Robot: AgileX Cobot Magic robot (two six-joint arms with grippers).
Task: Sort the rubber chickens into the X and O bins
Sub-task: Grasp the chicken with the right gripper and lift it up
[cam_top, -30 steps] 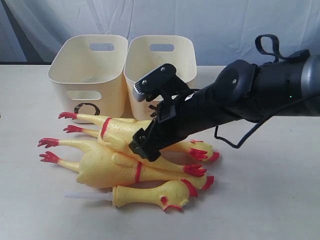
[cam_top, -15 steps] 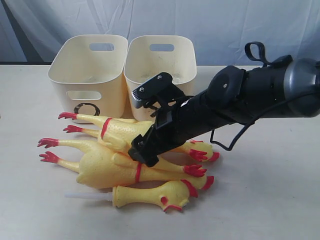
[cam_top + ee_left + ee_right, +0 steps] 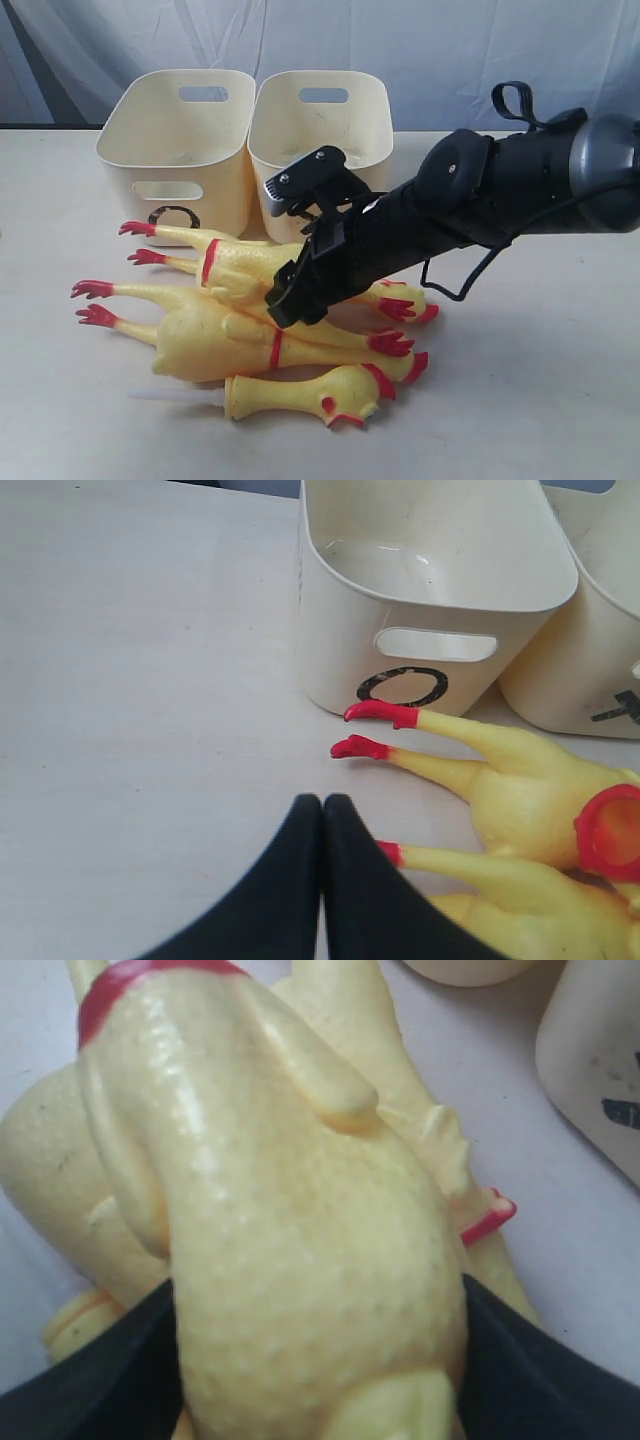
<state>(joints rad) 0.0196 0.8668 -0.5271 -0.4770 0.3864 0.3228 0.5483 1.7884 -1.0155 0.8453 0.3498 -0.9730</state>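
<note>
Three long yellow rubber chickens lie piled in front of the bins, with a shorter one with a white stick (image 3: 300,392) nearest the front. My right gripper (image 3: 290,295) is shut on the body of the upper long chicken (image 3: 240,262). In the right wrist view that body (image 3: 300,1210) fills the space between the black fingers (image 3: 90,1380). The largest chicken (image 3: 205,335) lies under it. My left gripper (image 3: 322,805) is shut on nothing, low over the table beside red feet (image 3: 380,713). The O bin (image 3: 180,130) stands left of the X bin (image 3: 320,120); both look empty.
The O mark (image 3: 402,685) faces the pile, and a corner of the X bin (image 3: 590,670) shows beside it. A white cloth backdrop (image 3: 420,50) hangs behind the bins. The right arm (image 3: 500,190) reaches across in front of the X bin.
The right arm dropped onto the pile and its gripper closed on the upper long chicken. The chickens' feet have shifted slightly since.
</note>
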